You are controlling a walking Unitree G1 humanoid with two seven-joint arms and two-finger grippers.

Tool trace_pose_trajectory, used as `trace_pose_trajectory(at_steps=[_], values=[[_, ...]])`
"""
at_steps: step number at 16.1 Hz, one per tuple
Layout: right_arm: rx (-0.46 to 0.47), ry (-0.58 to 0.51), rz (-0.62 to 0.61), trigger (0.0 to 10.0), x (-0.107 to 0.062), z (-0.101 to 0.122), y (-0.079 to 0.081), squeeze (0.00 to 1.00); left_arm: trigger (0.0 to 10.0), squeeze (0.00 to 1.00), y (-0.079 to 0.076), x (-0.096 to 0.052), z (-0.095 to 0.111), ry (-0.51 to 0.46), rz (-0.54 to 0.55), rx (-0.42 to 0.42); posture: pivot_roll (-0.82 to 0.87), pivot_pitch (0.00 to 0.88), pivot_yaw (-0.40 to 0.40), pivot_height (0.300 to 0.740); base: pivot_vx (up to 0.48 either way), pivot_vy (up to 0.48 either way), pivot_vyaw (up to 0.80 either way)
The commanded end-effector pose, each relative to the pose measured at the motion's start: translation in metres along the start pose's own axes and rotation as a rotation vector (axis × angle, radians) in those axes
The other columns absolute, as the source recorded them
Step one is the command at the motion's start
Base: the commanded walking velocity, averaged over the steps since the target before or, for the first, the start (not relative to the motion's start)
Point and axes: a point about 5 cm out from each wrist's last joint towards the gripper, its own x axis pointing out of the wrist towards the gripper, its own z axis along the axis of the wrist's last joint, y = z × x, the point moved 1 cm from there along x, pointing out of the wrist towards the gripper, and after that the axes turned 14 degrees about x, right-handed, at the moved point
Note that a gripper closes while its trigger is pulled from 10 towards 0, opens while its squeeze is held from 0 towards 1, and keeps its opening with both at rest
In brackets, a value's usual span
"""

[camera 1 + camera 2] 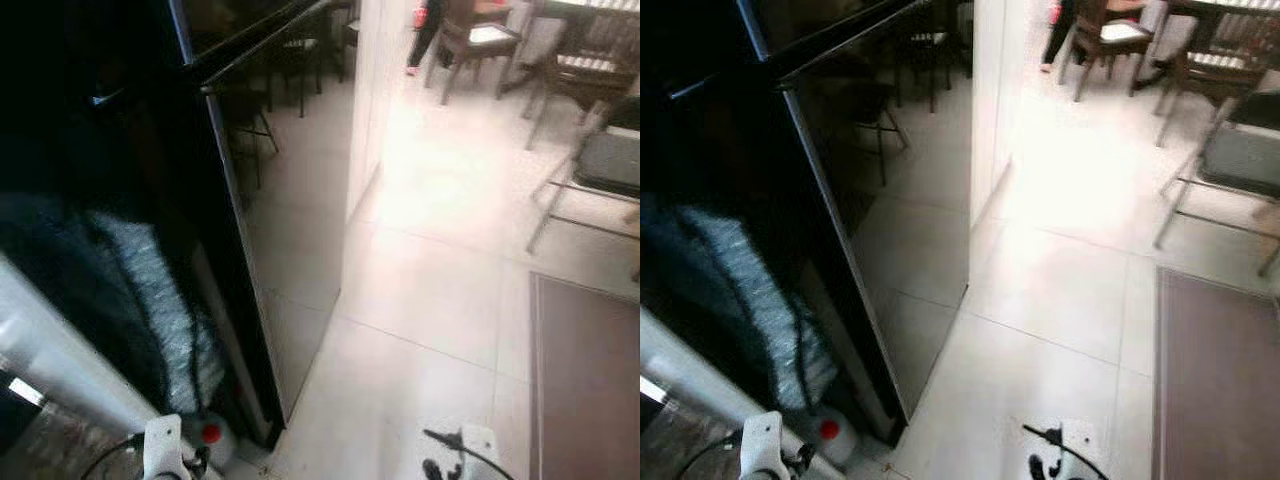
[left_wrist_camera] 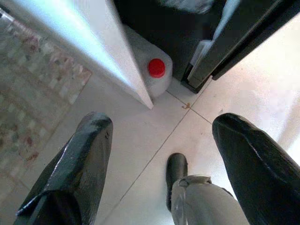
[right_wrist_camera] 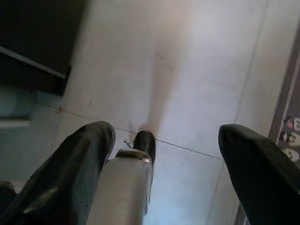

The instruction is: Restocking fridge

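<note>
Standing before the black fridge (image 1: 280,230), the robot carries nothing: left gripper (image 2: 159,154) and right gripper (image 3: 164,159) hang spread and empty over the floor (image 1: 430,300). A red-capped jug (image 2: 157,70) sits on that floor at the fridge's bottom corner, so restocking looks barely begun.

Pale tiled floor (image 1: 420,300) carries everything. A red-capped white jug (image 2: 152,70) stands ahead of the left pincer (image 2: 159,154). A brown mat (image 1: 585,380) lies beside the right pincer (image 3: 161,154).
</note>
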Motion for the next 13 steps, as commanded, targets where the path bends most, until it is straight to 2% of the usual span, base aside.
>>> trace_pose_trajectory(at_steps=[1, 13], values=[[-0.016, 0.01, -0.002, 10.0, 0.0001, -0.0025, 0.0014, 0.0, 10.0, 0.0, 0.0046, -0.0017, -0.0085, 0.03, 0.008, 0.018, -0.01, 0.007, 0.029, 0.74, 0.0, 0.0, 0.79], [-0.044, 0.028, 0.017, 10.0, 0.0003, -0.009, 0.0062, 0.0, 10.0, 0.0, 0.009, -0.0024, -0.0114, 0.037, 0.001, 0.047, 0.01, 0.0, 0.043, 0.74, 0.0, 0.0, 0.8]])
